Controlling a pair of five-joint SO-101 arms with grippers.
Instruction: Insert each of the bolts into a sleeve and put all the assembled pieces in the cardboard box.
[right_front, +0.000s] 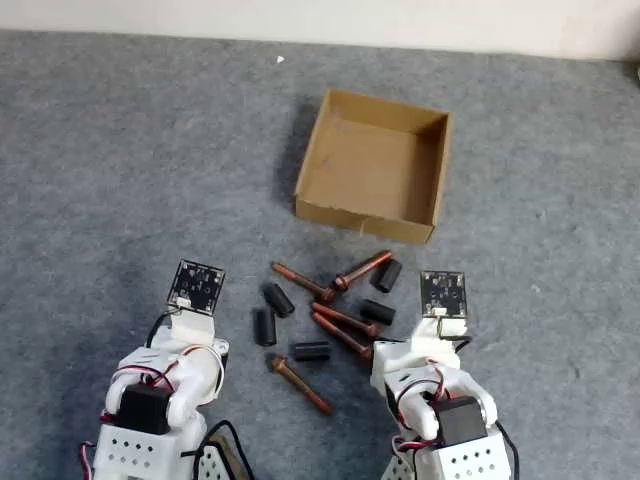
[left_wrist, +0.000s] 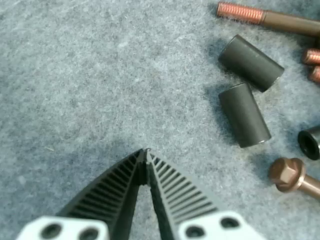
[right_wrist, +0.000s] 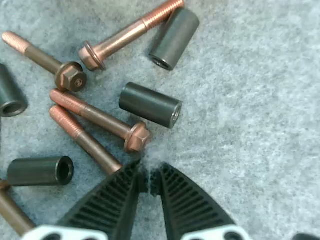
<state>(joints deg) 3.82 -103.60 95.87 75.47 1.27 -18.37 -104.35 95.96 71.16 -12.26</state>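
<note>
Several copper bolts (right_front: 345, 318) and several black sleeves (right_front: 377, 311) lie loose on the grey carpet between my two arms, none of them joined. The cardboard box (right_front: 365, 218) stands open just beyond them with nothing inside. My left gripper (left_wrist: 146, 155) is shut and holds nothing; it hovers over bare carpet beside two sleeves (left_wrist: 244, 114) and a bolt head (left_wrist: 286, 174). My right gripper (right_wrist: 149, 175) is shut and holds nothing, its tips close to the head of a bolt (right_wrist: 100, 116) and near a sleeve (right_wrist: 150, 105).
The left arm (right_front: 165, 385) and the right arm (right_front: 435, 395) sit at the near edge of the carpet, on either side of the pile. Bare carpet stretches to the left and right of the box.
</note>
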